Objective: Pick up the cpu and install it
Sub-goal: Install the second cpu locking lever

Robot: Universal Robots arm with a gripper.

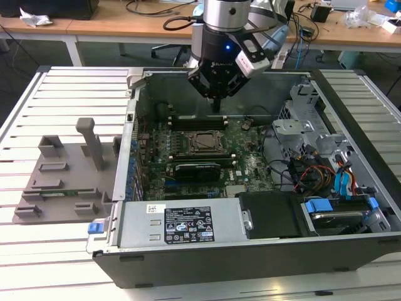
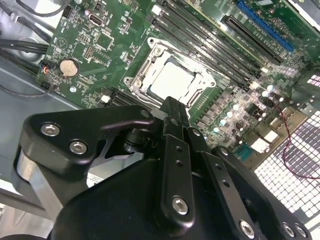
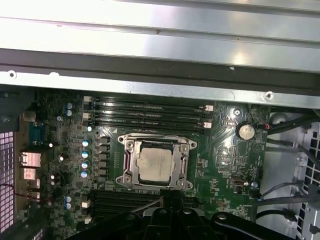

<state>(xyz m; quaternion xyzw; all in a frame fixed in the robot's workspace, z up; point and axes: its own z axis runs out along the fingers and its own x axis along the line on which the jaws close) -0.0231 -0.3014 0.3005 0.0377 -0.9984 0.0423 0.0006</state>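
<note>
The cpu (image 2: 172, 82) is a silvery-grey square chip lying flat inside the metal socket frame (image 2: 139, 84) on the green motherboard (image 2: 105, 45). In the first wrist view the cpu (image 3: 156, 165) sits in the same frame, level with it. In the exterior view the socket (image 1: 203, 143) lies in the middle of the open computer case. My black gripper (image 1: 216, 105) hangs just above the board, behind the socket. Its fingers are shut together with nothing between them in both wrist views (image 2: 172, 105) (image 3: 170, 200), and their tip sits just off one edge of the socket.
The open case wall (image 1: 131, 125) rings the board. Memory slots (image 3: 150, 107) run along both sides of the socket. A drive cage and cables (image 1: 313, 157) fill the exterior view's right. A labelled metal cover (image 1: 188, 222) lies in front. A grey fixture block (image 1: 62, 175) stands outside, at the exterior view's left.
</note>
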